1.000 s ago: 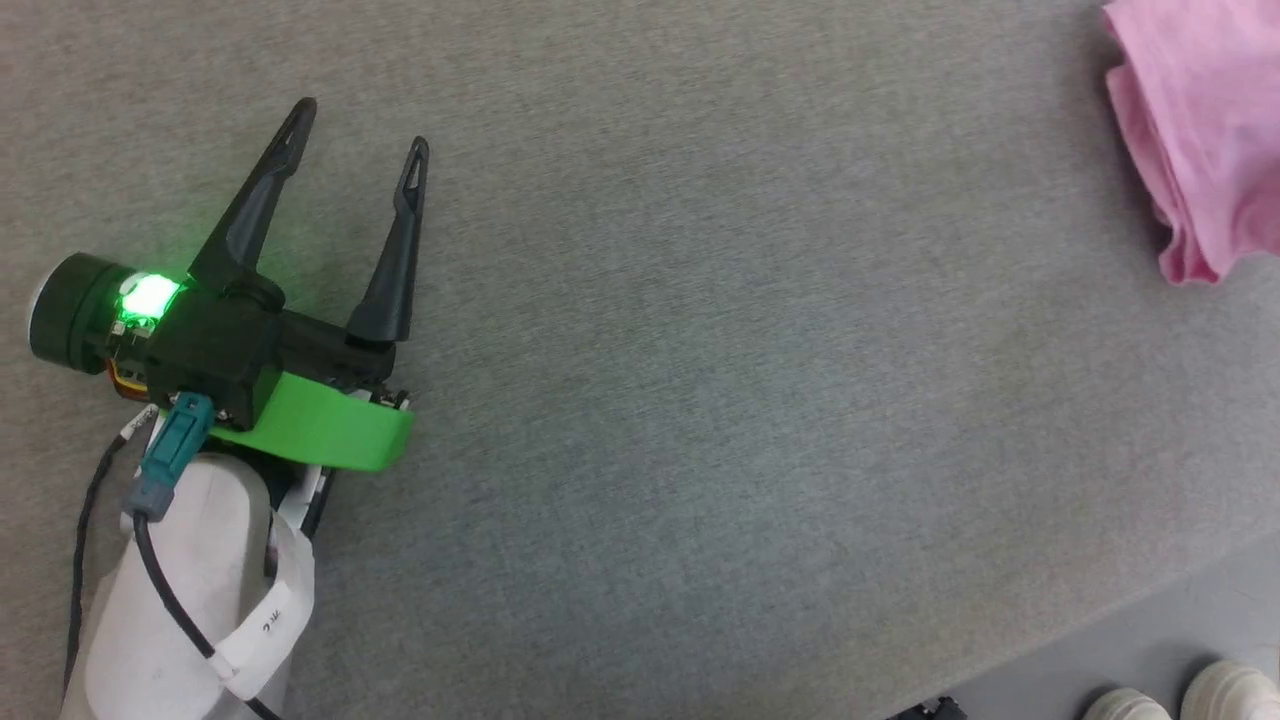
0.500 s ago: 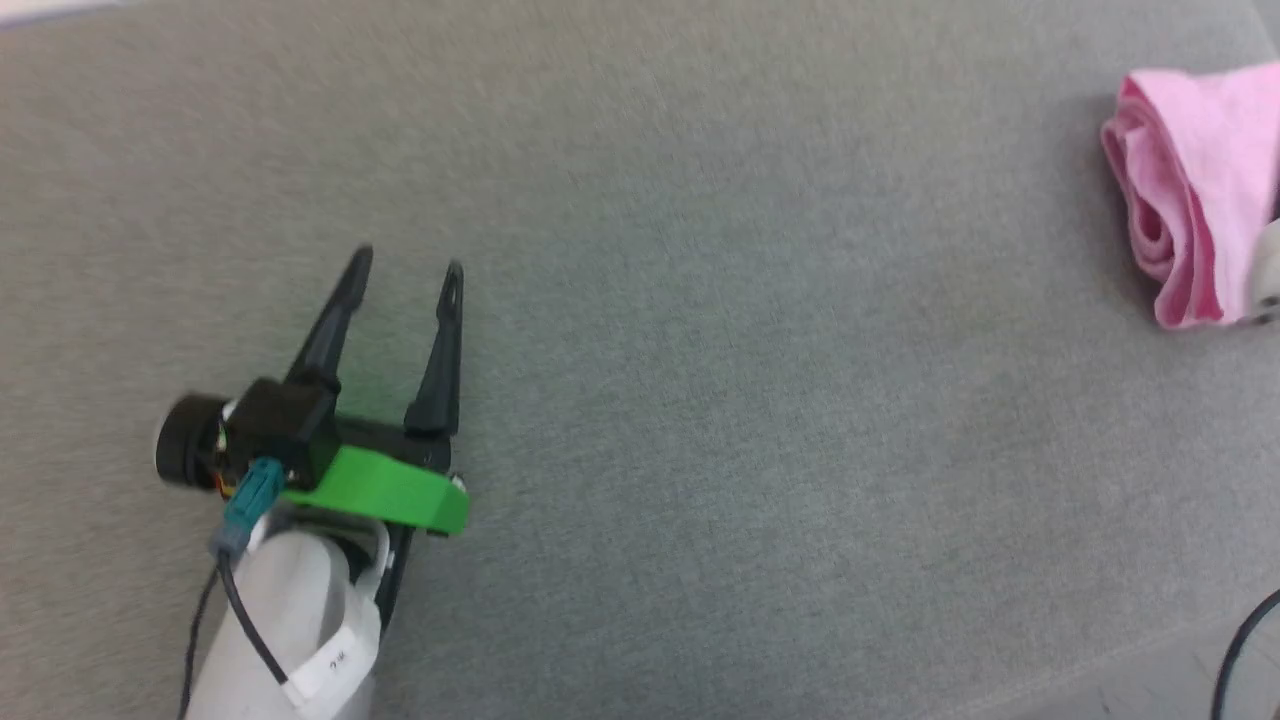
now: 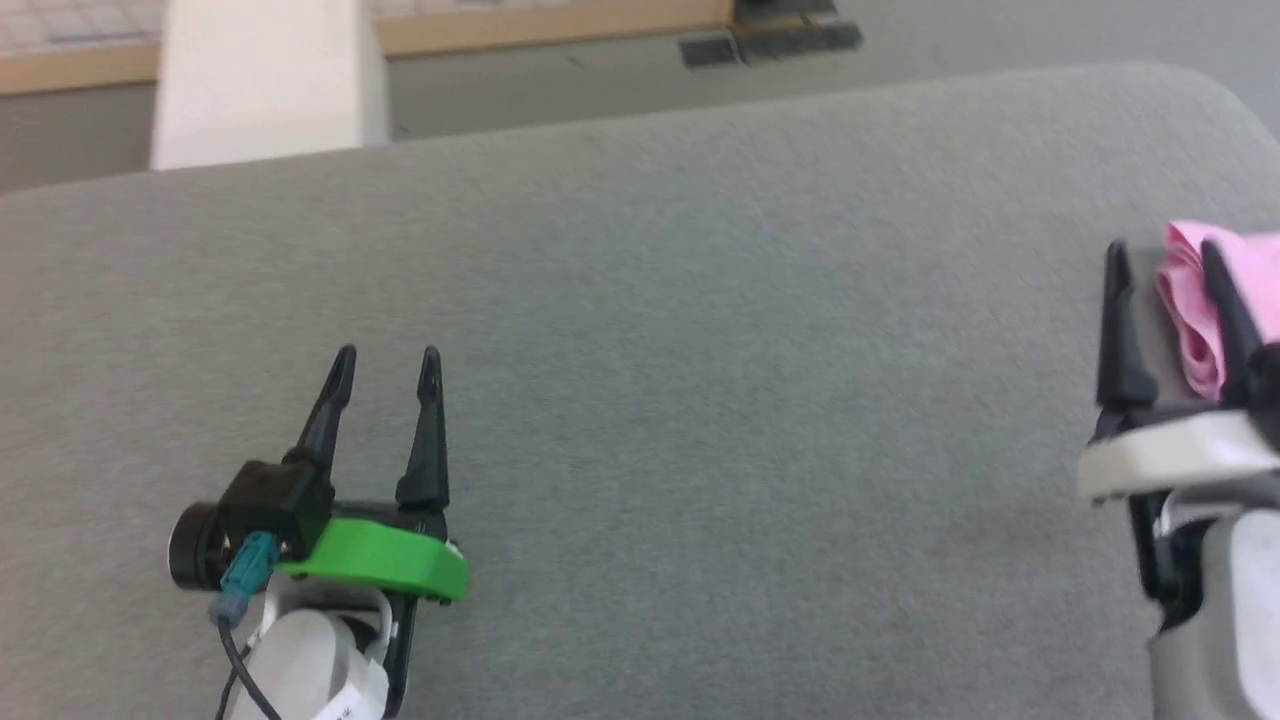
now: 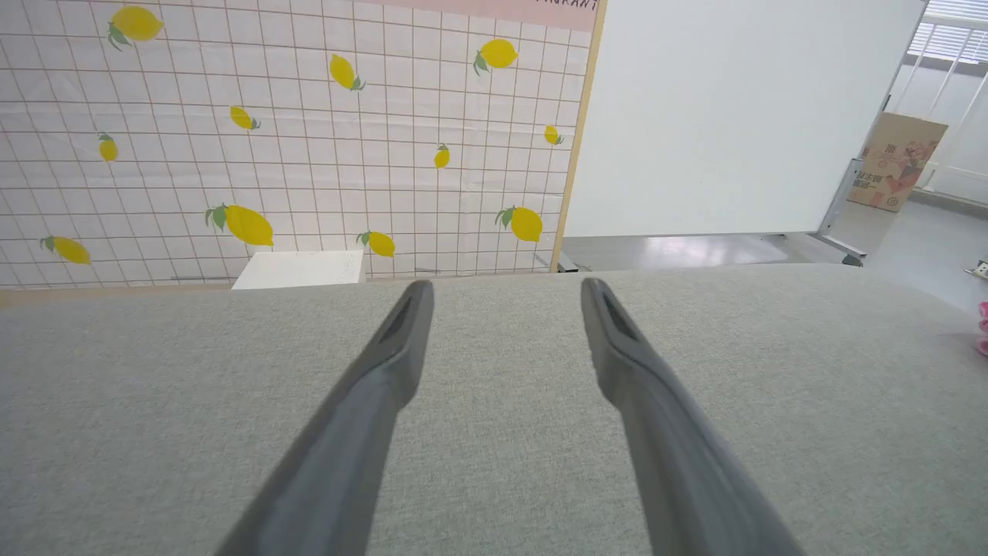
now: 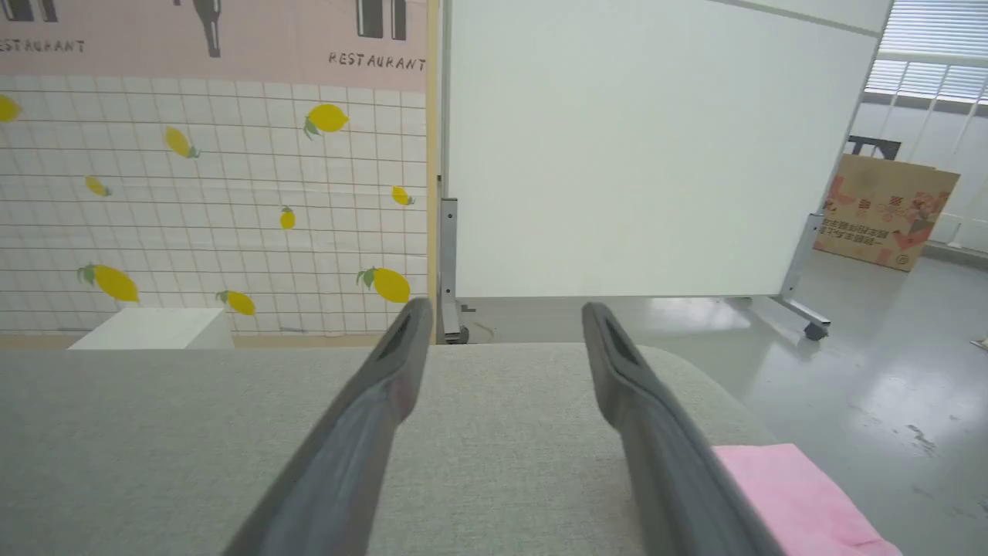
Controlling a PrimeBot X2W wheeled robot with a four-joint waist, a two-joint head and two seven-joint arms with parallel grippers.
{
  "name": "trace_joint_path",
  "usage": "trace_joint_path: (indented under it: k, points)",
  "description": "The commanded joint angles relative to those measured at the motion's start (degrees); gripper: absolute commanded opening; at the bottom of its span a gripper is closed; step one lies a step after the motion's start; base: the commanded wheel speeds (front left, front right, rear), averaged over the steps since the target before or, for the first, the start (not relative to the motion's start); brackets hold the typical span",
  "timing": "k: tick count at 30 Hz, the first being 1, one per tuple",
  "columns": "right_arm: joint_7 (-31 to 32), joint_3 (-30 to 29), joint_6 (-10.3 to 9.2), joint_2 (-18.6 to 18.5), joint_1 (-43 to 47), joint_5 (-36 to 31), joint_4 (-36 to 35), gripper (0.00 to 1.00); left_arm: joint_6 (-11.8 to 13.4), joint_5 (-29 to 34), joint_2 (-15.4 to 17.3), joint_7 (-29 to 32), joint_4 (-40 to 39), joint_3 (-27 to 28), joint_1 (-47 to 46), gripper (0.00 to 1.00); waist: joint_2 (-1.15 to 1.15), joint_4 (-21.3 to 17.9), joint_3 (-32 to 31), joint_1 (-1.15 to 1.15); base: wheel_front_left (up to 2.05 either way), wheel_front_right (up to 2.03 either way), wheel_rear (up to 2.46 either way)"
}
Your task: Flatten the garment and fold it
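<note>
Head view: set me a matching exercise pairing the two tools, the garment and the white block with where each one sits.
Column one:
1. left tool
2. right tool
3. garment
4. white block

Column two:
A. pink, at the picture's right edge
B. beyond the far edge of the grey table
C. open, over bare table at lower left
D. open, at the right, close beside pink fabric

Pairs: 1-C, 2-D, 3-A, 4-B

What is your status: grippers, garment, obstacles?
Open and empty: left gripper over grey cloth tabletop, right gripper. Bundled light pink soft fabric shorts beside right gripper, not held. No obstacle seen.
</note>
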Motion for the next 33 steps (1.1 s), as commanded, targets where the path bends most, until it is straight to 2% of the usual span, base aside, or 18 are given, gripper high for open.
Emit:
trace_joint_path:
  k: [1,8,16,33]
  points:
    - [0.36,0.75,-0.09,0.68,2.27,0.83,-1.51,1.0,-0.12,-0.83,-0.34,-0.23,0.56,0.45,1.2,1.0,0.0,6.05,-5.85,0.01,0.0,0.0,0.0]
    - [1.17,3.73,-0.09,2.01,10.38,1.72,-4.4,1.0,-0.14,-1.25,-1.41,-0.23,3.77,1.87,3.3,1.0,0.0,9.15,-8.64,0.01,0.0,0.0,0.0]
    - [0.71,5.85,-0.09,2.34,16.56,2.68,-4.43,1.0,-0.68,-0.71,-2.02,-0.23,5.1,2.02,5.59,1.0,0.0,10.43,-10.79,0.01,0.0,0.0,0.0]
    - [-0.78,6.82,-0.09,2.36,19.89,5.29,-2.61,1.0,-0.44,-0.69,-2.42,-0.24,4.67,-0.21,8.96,1.0,0.0,10.88,-12.27,0.01,0.0,0.0,0.0]
